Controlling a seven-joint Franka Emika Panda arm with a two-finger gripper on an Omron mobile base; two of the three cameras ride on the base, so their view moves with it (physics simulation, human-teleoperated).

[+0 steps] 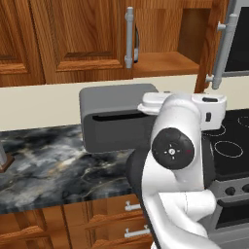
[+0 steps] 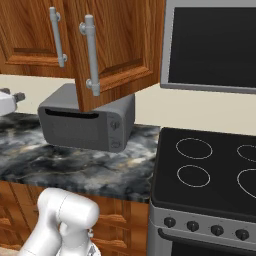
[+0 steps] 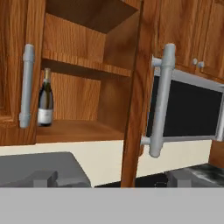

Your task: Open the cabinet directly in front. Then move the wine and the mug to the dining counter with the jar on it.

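Observation:
The cabinet [image 3: 83, 52] has its right door [image 3: 134, 87] swung wide open, edge-on in the hand view, with its grey bar handle [image 3: 161, 100] facing me. Its left door [image 1: 82, 34] is shut. The wine [image 3: 45, 98], a dark bottle with a pale label, stands upright at the left of the lower shelf [image 3: 78, 130], partly behind the left door's handle [image 3: 26, 85]. My gripper [image 3: 113, 179] is open and holds nothing; it is level with the shelf's front edge and some way back from it. The mug, the dining counter and the jar are out of view.
A grey toaster oven [image 1: 116, 121] sits on the marble worktop [image 1: 44, 165] right below the cabinet. A black stove [image 2: 210, 170] lies to the right, with a dark microwave [image 2: 215, 45] above it. The open door [image 2: 120, 50] juts out over the worktop.

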